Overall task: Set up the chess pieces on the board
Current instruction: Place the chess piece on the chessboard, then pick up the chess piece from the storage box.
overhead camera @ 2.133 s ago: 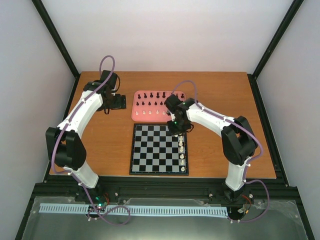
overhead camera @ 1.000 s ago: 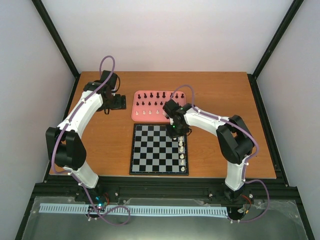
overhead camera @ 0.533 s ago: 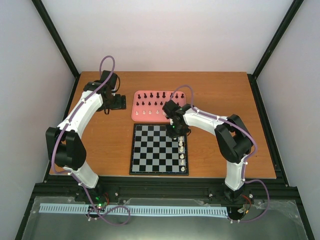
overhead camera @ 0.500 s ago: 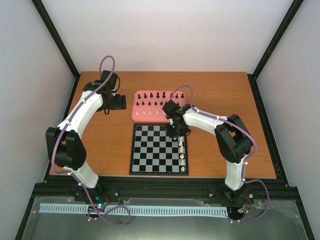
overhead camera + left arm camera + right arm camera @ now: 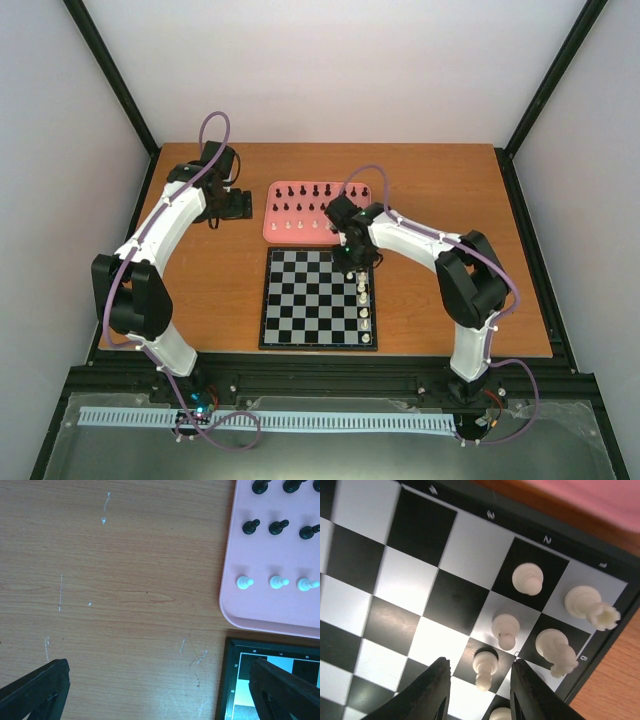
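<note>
Left gripper (image 5: 160, 695) fingers (image 5: 35, 692) are spread wide with nothing between them. You're hovering over the brown wooden table (image 5: 125, 580), just left of the pink rounded plastic tray (image 5: 260, 610). The tray holds rows of black chessmen (image 5: 251, 526) and a near row of cream chessmen (image 5: 245, 582). The flat black-and-pale checkered board (image 5: 310, 300) sits just beside the tray, toward the arm bases, with cream pieces along its right edge and cream pawns in the next column in. Right gripper (image 5: 480, 664) is over that edge, fingers parted, with a small cream pawn (image 5: 485, 666) standing free between them.

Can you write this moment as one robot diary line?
right gripper open around white pawn on board | left gripper open, empty, over table
</note>
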Action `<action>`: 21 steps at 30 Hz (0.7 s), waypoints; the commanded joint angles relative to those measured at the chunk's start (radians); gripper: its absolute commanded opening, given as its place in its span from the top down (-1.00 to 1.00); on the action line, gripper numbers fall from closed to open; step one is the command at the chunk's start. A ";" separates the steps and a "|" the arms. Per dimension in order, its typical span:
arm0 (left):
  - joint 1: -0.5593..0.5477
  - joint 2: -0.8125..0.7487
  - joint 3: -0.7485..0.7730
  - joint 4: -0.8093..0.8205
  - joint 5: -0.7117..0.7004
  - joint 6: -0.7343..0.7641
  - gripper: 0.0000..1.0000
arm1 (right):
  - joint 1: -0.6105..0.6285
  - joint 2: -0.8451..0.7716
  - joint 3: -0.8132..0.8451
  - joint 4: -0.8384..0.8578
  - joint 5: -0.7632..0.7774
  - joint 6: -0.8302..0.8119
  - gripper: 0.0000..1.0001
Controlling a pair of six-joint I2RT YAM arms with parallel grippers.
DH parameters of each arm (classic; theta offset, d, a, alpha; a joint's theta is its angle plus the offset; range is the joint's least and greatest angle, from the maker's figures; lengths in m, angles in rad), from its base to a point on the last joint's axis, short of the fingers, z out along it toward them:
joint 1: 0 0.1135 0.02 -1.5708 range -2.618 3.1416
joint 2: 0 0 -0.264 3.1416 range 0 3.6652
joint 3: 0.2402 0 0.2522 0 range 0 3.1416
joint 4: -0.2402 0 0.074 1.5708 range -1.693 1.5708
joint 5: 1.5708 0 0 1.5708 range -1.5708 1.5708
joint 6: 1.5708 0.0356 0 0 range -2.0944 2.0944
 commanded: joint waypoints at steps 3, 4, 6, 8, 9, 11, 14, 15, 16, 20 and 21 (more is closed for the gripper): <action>-0.004 -0.019 0.009 0.007 -0.004 0.010 -0.99 | 0.015 -0.069 0.132 -0.057 -0.013 -0.020 0.21; -0.005 -0.020 0.008 0.006 -0.005 0.011 -0.99 | 0.015 -0.071 0.164 -0.066 -0.013 -0.025 0.21; -0.005 -0.022 0.006 0.005 -0.007 0.011 -0.99 | 0.015 -0.062 0.214 -0.081 -0.008 -0.031 0.20; -0.005 -0.024 0.006 0.006 -0.009 0.011 -0.99 | 0.015 -0.031 0.270 -0.094 0.009 -0.036 0.18; -0.005 -0.024 0.007 0.006 -0.011 0.013 -1.00 | 0.014 -0.008 0.305 -0.105 0.013 -0.040 0.19; -0.005 -0.025 0.010 0.003 -0.013 0.012 -0.99 | 0.011 0.055 0.383 -0.130 0.021 -0.052 0.18; -0.005 -0.026 0.016 0.001 -0.015 0.012 -0.99 | 0.000 0.174 0.521 -0.155 0.022 -0.068 0.19; -0.005 -0.025 0.020 -0.001 -0.015 0.011 -0.99 | -0.006 0.217 0.574 -0.160 0.024 -0.073 0.19; -0.005 -0.024 0.025 -0.003 -0.013 0.010 -0.99 | -0.011 0.260 0.624 -0.170 0.023 -0.080 0.18; -0.004 -0.024 0.037 -0.012 -0.020 0.012 -0.99 | -0.039 0.416 0.808 -0.221 0.021 -0.078 0.21; -0.005 -0.026 0.038 -0.014 -0.021 0.013 -1.00 | -0.046 0.437 0.829 -0.223 0.026 -0.074 0.22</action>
